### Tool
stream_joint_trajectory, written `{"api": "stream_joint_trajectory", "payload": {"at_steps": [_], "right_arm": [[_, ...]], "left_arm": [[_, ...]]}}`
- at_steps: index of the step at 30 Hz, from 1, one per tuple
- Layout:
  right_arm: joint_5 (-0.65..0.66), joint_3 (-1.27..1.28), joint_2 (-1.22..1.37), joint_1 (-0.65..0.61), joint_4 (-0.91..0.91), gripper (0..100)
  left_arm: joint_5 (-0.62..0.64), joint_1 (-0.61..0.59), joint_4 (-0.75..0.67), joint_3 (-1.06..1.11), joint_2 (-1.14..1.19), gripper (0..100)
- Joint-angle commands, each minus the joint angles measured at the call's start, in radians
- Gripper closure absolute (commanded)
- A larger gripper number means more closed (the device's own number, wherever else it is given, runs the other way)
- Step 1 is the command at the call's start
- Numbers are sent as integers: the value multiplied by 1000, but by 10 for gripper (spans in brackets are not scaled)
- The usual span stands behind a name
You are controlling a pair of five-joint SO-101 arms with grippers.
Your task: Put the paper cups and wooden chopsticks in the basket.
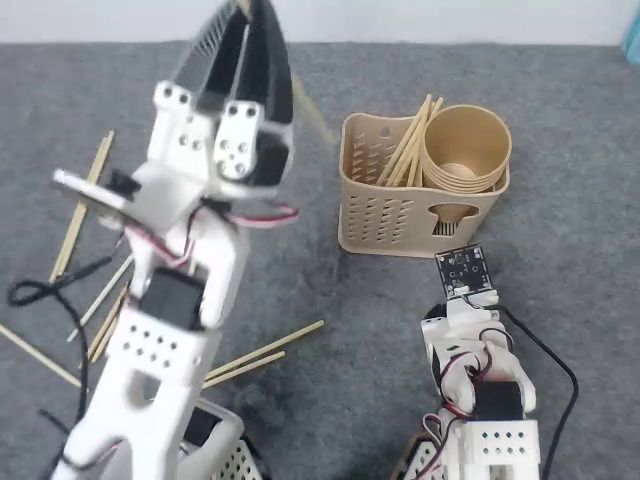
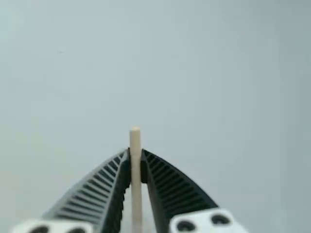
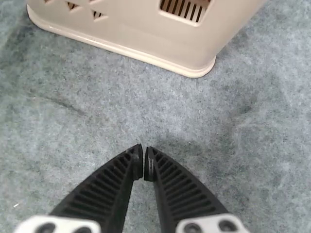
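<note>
My left gripper (image 2: 135,158) is shut on a wooden chopstick (image 2: 135,138) that stands up between its fingertips against a pale wall. In the high view this gripper (image 1: 247,12) is raised high, left of the basket (image 1: 385,215), and the held chopstick (image 1: 312,112) slants down toward it. The beige basket holds stacked paper cups (image 1: 466,150) and several chopsticks (image 1: 408,145). My right gripper (image 3: 144,162) is shut on nothing, low over the grey mat just in front of the basket's base (image 3: 146,34).
Several loose chopsticks lie on the grey mat, at the left (image 1: 80,210) and near the front middle (image 1: 262,355). The right arm (image 1: 470,390) stands at the front right, pointing at the basket. A black cable (image 1: 40,290) trails at the left.
</note>
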Motion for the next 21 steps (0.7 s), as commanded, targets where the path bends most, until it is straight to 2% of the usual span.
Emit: {"api": "stream_joint_trajectory", "payload": {"at_steps": [1, 5, 10, 16, 21], "right_arm": [[17, -3, -15, 13, -1, 965], [17, -2, -15, 15, -12, 965], [17, -2, -15, 15, -13, 965], [17, -2, -15, 15, -13, 965], [17, -2, -15, 15, -13, 965]], "left_arm": [[0, 46, -32, -122, 112, 989], [0, 97, -32, -176, 212, 989], [-2, 95, -38, -156, 301, 989], [-2, 98, -275, 27, 373, 989], [-2, 103, -374, 157, 423, 989]]}}
